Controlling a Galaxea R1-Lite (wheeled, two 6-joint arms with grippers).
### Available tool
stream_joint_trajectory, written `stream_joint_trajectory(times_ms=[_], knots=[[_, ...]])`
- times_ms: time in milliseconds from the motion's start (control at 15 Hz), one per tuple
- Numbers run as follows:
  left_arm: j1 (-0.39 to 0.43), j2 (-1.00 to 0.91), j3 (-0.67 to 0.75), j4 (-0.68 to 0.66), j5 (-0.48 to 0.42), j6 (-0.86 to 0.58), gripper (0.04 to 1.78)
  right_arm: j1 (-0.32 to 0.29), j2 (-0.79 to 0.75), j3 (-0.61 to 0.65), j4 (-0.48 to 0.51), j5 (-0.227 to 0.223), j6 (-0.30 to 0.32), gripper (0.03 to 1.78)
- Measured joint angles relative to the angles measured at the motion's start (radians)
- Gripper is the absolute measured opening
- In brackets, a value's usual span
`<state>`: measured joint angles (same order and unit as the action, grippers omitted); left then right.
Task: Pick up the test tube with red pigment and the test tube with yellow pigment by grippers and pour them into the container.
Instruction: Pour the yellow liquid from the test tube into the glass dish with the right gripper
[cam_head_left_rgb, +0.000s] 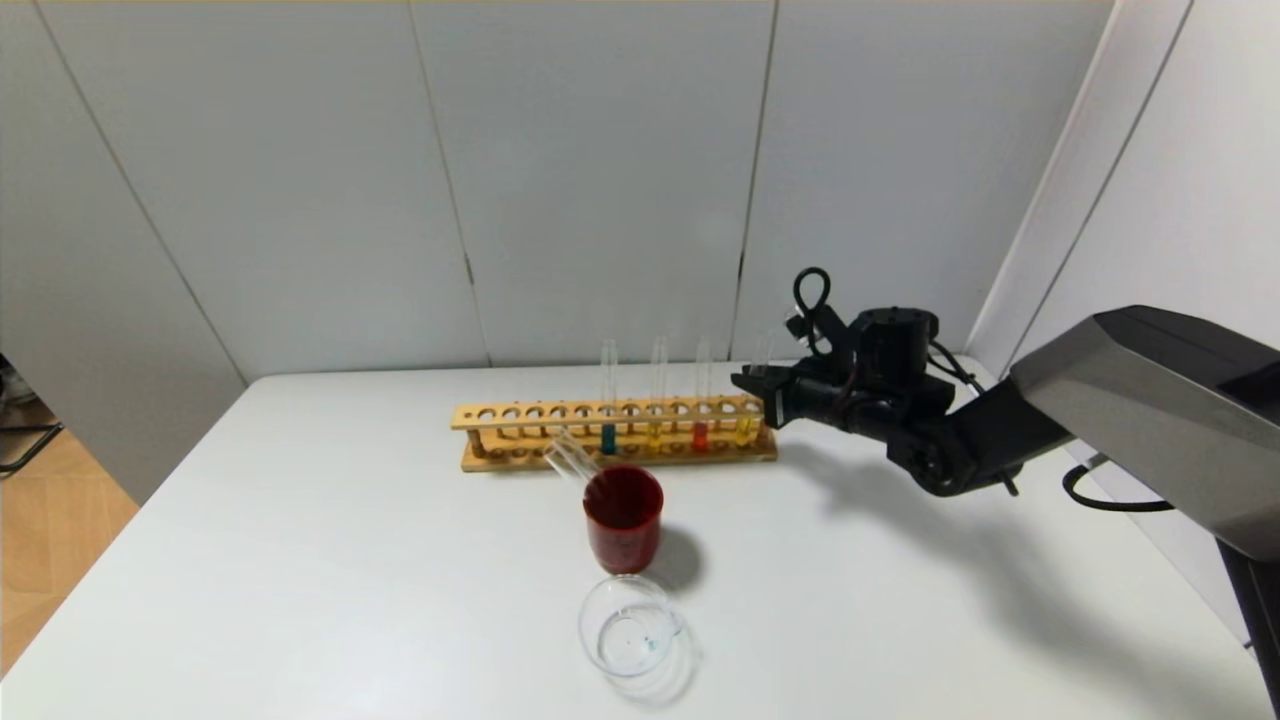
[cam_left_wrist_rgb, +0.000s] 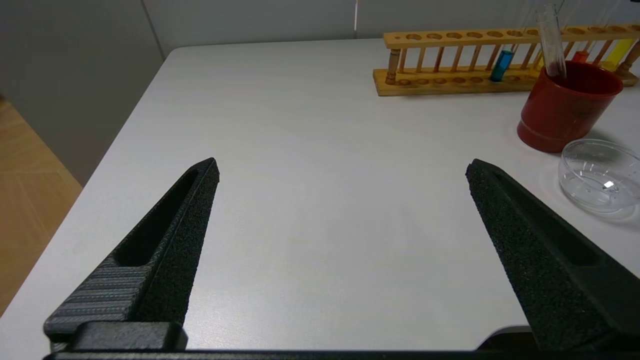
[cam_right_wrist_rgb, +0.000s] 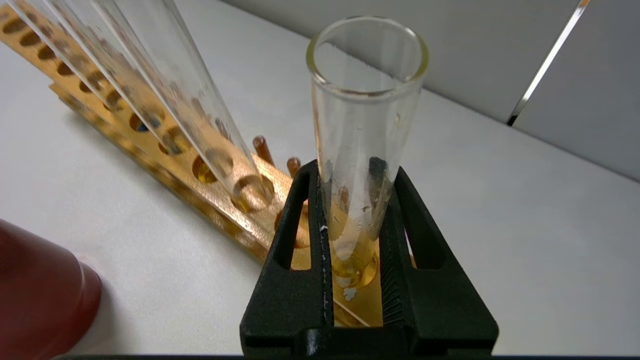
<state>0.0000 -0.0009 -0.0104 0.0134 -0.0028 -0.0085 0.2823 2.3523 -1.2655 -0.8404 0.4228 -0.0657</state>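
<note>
My right gripper (cam_head_left_rgb: 757, 386) is at the right end of the wooden rack (cam_head_left_rgb: 520, 415), shut on the upper part of a test tube with yellow pigment (cam_head_left_rgb: 746, 430). In the right wrist view the fingers (cam_right_wrist_rgb: 305, 210) clamp this tube (cam_right_wrist_rgb: 365, 125), whose lower end stands in the rack. The test tube with red pigment (cam_head_left_rgb: 700, 436) stands one place left of it, then a second yellow tube (cam_head_left_rgb: 655, 438). The clear glass container (cam_head_left_rgb: 630, 628) sits near the table's front. My left gripper (cam_left_wrist_rgb: 342, 167) is open and empty, well above bare table on the left.
A teal-liquid tube (cam_head_left_rgb: 608, 439) stands in the rack. A dark red cup (cam_head_left_rgb: 623, 518) with empty tubes (cam_head_left_rgb: 570, 460) leaning in it stands between rack and container. The left wrist view shows the cup (cam_left_wrist_rgb: 567, 107) and container (cam_left_wrist_rgb: 600, 175) to its right.
</note>
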Motion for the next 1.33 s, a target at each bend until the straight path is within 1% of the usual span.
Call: stream_joint_trajectory(times_ms=[200, 400, 600, 733, 867, 1000, 1133, 1333], knots=[[0.0, 0.0, 0.0, 0.0, 0.0, 0.0, 1.75, -0.014, -0.067, -0.038, 0.006, 0.003, 0.027, 0.35], [0.0, 0.0, 0.0, 0.0, 0.0, 0.0, 1.75, -0.028, -0.162, -0.074, 0.011, 0.0, 0.033, 0.35], [0.0, 0.0, 0.0, 0.0, -0.001, 0.0, 1.75, -0.027, -0.269, -0.077, 0.016, 0.0, 0.033, 0.35], [0.0, 0.0, 0.0, 0.0, 0.0, 0.0, 1.75, -0.025, -0.35, -0.029, 0.031, -0.002, 0.026, 0.35], [0.0, 0.0, 0.0, 0.0, 0.0, 0.0, 1.75, -0.016, -0.442, 0.08, 0.049, 0.002, 0.006, 0.35], [0.0, 0.0, 0.0, 0.0, -0.001, 0.0, 1.75, -0.013, -0.529, 0.22, 0.054, 0.006, -0.058, 0.35], [0.0, 0.0, 0.0, 0.0, 0.0, 0.0, 1.75, -0.006, -0.605, 0.373, 0.054, 0.008, -0.155, 0.35], [0.0, 0.0, 0.0, 0.0, -0.001, 0.0, 1.75, 0.019, -0.7, 0.587, 0.053, 0.009, -0.32, 0.35]])
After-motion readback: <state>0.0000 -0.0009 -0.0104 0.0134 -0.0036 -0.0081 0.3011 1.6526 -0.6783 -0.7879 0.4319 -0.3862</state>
